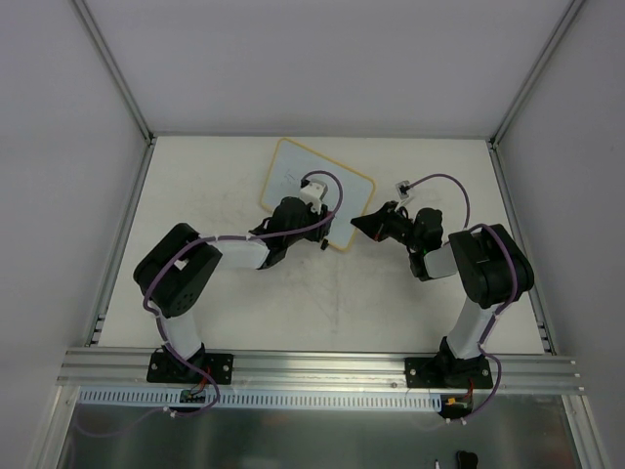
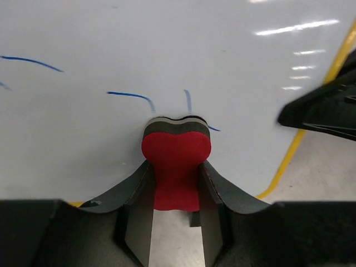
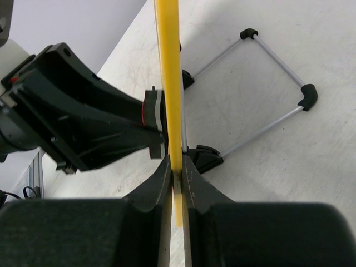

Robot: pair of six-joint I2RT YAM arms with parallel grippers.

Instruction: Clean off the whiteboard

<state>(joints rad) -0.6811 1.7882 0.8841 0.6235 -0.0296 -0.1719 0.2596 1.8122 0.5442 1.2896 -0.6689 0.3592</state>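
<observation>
Left wrist view, and the left gripper is clenched on the red-and-black eraser. The eraser's dark face is pressed flat against the whiteboard, right beside short blue strokes on the whiteboard's surface. Over on the whiteboard's right edge, the right gripper pinches the yellow frame tight. The whiteboard stands propped on the table, its wire stand behind it and its black feet touching the tabletop.
</observation>
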